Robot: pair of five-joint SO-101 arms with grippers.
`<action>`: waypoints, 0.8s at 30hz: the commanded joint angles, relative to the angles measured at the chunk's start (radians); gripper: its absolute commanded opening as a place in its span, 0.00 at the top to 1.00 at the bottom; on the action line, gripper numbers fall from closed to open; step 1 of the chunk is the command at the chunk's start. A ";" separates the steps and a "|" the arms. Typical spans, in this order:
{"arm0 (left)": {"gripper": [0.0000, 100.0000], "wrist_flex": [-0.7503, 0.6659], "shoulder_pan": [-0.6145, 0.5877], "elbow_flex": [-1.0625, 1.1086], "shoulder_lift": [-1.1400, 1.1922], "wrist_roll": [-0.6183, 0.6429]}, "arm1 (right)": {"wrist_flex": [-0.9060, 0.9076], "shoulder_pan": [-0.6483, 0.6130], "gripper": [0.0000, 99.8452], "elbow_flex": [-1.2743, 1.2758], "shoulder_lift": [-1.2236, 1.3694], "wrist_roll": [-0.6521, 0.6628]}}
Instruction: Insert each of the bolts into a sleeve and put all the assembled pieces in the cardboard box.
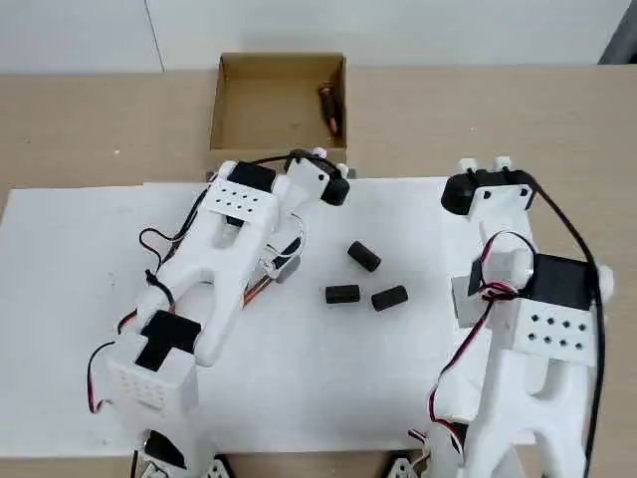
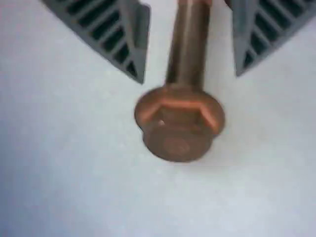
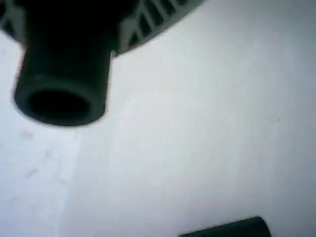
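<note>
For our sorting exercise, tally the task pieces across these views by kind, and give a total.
Black cylindrical sleeves outside the box: 4
Copper-coloured flanged bolts: 2
Brown cardboard box: 1
Total: 7

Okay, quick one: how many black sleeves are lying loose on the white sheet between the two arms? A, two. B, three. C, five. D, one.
B: the high view shows three sleeves lying on the white sheet in the middle of the table.
</note>
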 commanded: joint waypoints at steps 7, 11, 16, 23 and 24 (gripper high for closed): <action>0.89 -0.048 0.000 -0.038 0.080 -0.005 | -0.019 0.007 1.00 -0.006 -0.018 -0.005; 0.96 -0.061 0.000 -0.038 0.087 -0.005 | -0.019 0.005 1.00 -0.006 -0.018 -0.005; 1.00 -0.055 0.000 -0.038 0.081 -0.005 | -0.019 0.002 1.00 -0.006 -0.025 -0.005; 1.00 0.014 0.011 -0.097 -0.006 0.037 | -0.002 0.001 1.00 -0.011 -0.028 -0.008; 1.00 0.025 0.014 -0.113 -0.035 0.049 | 0.002 0.001 1.00 -0.011 -0.031 -0.008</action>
